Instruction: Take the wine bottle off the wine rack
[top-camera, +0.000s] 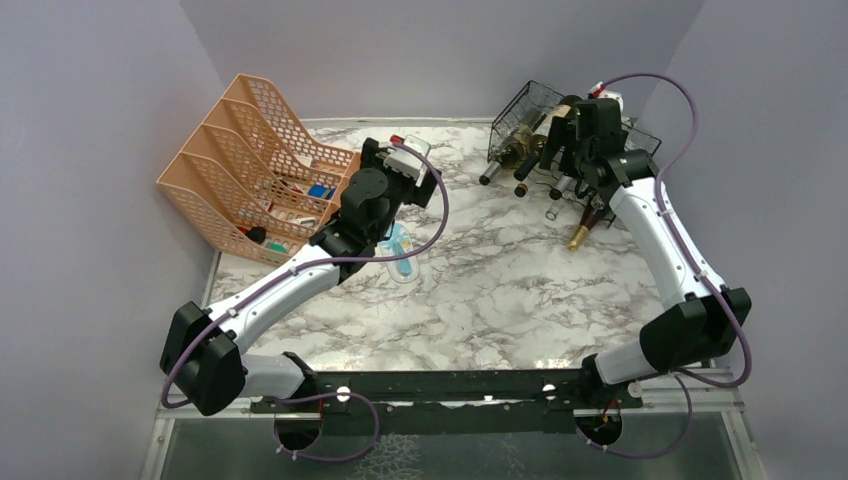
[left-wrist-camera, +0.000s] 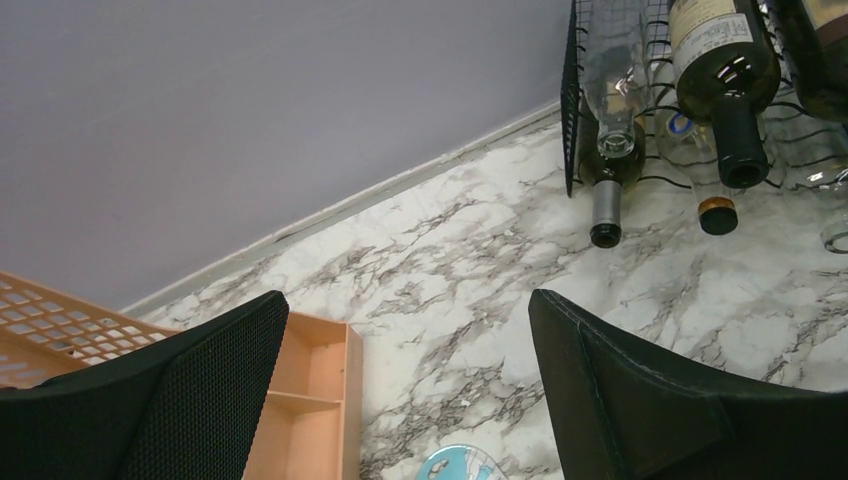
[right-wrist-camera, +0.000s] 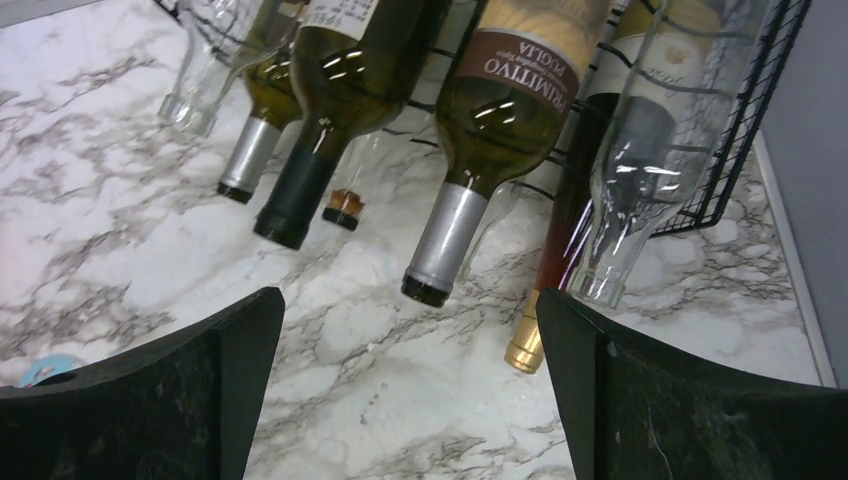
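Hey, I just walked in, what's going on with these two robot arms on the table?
The right gripper is open and poised in front of the black wine rack, roughly lined up with the neck of a green bottle with a silver cap. It holds nothing, and the bottles lie in the rack with their necks sticking out. The left gripper is open and empty too, hanging over the marble table near the peach organizer.

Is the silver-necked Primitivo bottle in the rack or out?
In the rack. The bottle body lies on the rack wires, its neck poking out over the table. The right pincer is open.
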